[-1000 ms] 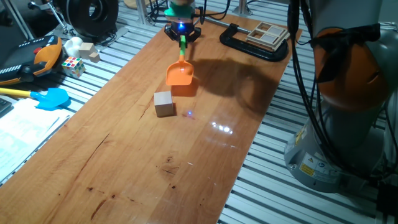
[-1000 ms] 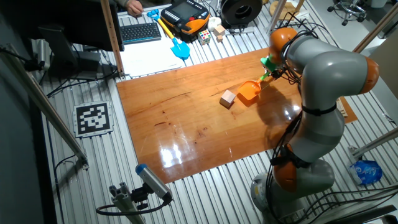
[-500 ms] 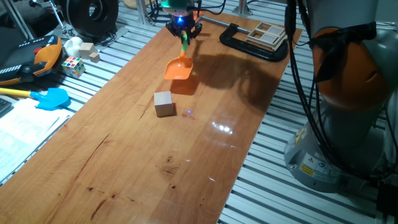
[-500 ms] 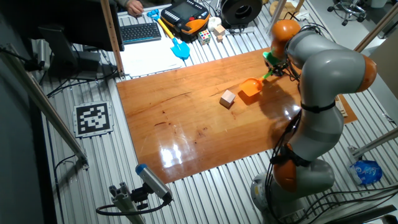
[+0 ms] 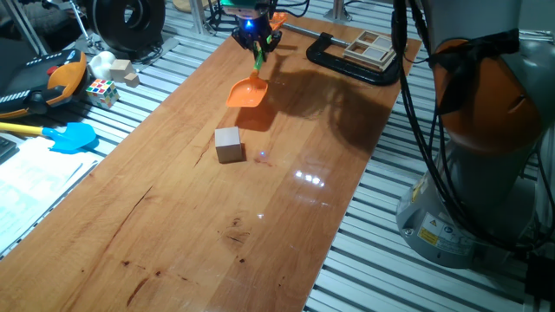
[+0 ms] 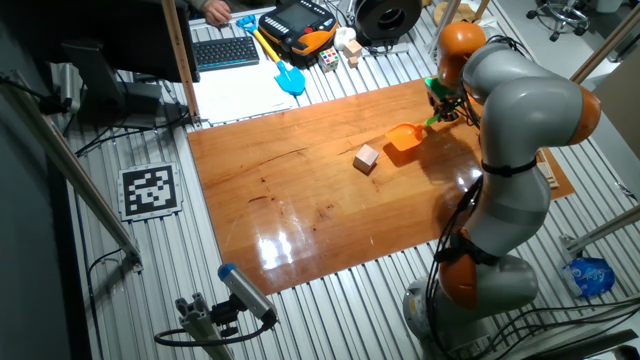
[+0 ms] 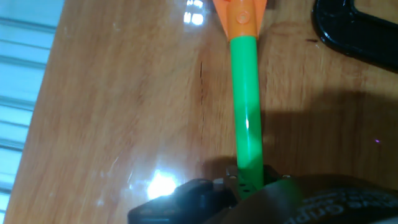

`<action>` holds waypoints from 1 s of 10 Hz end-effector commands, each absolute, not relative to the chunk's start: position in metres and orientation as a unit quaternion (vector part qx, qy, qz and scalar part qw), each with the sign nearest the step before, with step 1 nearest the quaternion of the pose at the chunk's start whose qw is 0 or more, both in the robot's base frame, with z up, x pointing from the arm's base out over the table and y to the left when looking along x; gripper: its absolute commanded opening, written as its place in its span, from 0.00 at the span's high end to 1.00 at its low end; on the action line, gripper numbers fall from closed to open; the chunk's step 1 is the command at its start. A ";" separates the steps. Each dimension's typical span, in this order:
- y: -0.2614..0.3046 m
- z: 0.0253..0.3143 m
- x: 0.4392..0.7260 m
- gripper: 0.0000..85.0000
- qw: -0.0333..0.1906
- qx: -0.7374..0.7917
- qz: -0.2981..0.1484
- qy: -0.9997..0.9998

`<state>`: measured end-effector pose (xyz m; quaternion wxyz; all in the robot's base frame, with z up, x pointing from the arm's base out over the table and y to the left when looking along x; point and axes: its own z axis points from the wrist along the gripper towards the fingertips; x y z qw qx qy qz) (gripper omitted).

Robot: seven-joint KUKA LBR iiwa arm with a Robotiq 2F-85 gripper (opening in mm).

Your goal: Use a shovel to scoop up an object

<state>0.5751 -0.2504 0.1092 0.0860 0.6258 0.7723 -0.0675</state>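
Since a second ago, the gripper [image 5: 255, 26], clamped on the shovel [image 5: 249, 88] by its green shaft, has kept it above the table [image 5: 173, 217], near the cube [image 5: 228, 144]. Scoop approach likely restarts.

We see one fixed view low at a table [image 5: 286, 173] end, looking along it, the other fixed view high and farther off, both sharing the wooden top, hand view close along the shovel [image 7: 245, 106] shaft
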 end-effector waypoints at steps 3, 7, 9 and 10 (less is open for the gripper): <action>-0.249 0.110 0.575 1.00 0.067 0.630 -0.060 0.772; -0.248 0.112 0.575 1.00 0.068 0.627 -0.059 0.774; -0.248 0.112 0.575 1.00 0.069 0.623 -0.062 0.777; -0.248 0.112 0.575 1.00 0.073 0.618 -0.061 0.781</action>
